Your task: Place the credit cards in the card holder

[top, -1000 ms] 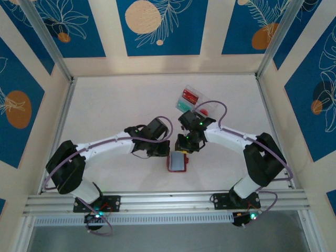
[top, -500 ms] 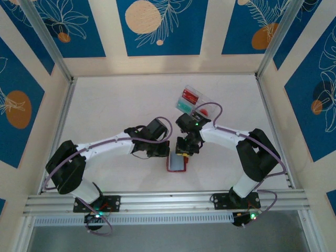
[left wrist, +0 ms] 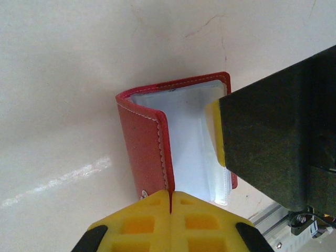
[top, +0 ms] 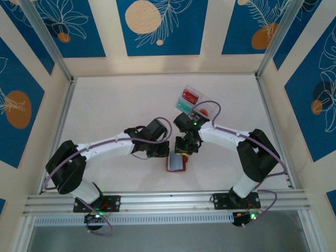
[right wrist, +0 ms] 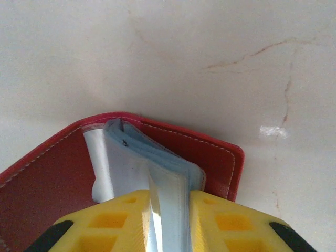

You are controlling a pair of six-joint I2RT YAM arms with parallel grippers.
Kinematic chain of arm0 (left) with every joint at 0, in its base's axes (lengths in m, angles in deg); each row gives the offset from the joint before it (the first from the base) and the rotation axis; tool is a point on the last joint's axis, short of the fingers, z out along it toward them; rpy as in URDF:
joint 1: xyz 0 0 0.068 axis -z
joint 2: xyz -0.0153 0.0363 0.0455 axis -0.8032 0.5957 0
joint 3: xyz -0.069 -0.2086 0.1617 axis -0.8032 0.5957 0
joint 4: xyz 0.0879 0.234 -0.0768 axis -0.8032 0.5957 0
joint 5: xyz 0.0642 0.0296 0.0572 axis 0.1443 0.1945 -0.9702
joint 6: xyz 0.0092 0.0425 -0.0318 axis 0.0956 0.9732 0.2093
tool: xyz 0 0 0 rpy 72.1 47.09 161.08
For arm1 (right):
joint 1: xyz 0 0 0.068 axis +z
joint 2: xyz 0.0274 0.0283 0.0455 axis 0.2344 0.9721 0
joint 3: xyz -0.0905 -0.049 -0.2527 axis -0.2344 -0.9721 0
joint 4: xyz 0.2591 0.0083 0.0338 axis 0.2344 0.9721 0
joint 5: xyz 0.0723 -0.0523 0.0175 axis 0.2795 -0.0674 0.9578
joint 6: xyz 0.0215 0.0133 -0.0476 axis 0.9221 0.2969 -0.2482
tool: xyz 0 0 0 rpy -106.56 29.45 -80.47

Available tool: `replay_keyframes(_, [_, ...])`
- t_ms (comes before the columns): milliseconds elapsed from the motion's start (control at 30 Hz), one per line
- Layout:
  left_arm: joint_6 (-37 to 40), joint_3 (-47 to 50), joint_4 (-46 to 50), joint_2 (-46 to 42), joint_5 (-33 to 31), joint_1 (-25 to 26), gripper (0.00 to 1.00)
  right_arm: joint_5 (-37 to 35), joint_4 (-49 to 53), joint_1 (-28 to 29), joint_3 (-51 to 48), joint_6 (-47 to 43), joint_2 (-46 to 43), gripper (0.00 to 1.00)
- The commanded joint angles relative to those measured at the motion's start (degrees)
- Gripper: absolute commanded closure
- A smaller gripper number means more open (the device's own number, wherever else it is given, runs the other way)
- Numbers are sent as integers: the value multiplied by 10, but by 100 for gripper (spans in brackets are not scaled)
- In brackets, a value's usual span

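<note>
The card holder (top: 177,164), a red folding wallet, lies open on the table between both arms. My left gripper (left wrist: 170,193) is shut on the edge of its raised red cover (left wrist: 142,136). My right gripper (right wrist: 169,193) comes from the far side and is part open around the bundle of pale clear card pockets (right wrist: 157,163) that stand up from the red cover (right wrist: 210,152). Whether a card lies in that bundle I cannot tell. Two credit cards, a red one (top: 190,96) and a teal one (top: 183,105), lie in a clear box at the back.
The clear plastic box (top: 196,90) stands behind the right wrist, with a small red thing (top: 203,111) beside it, half under the purple cable. The aluminium rail (top: 168,202) runs along the near edge. Bare table lies left of the arms.
The right wrist has shifted a little to the left over the wallet. The left arm and both grippers look the same.
</note>
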Motion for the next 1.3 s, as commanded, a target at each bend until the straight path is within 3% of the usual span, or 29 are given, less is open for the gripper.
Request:
replay_keyframes(0, [-4,9,1,-10,12,-5,100,-18,27,8,19,-8,-12,73])
replay_keyframes(333, [-6,11,-2,-10,16,-5,100,-61,53,23,39,-4,-11,70])
replay_keyframes(600, [-8,12,-3,-14,15,-5,100,-21,23,23,33,-11,1,71])
replay_keyframes(1267, [-8,16,-7,-16,15,-5,100,-6,13,19,23,-15,26,78])
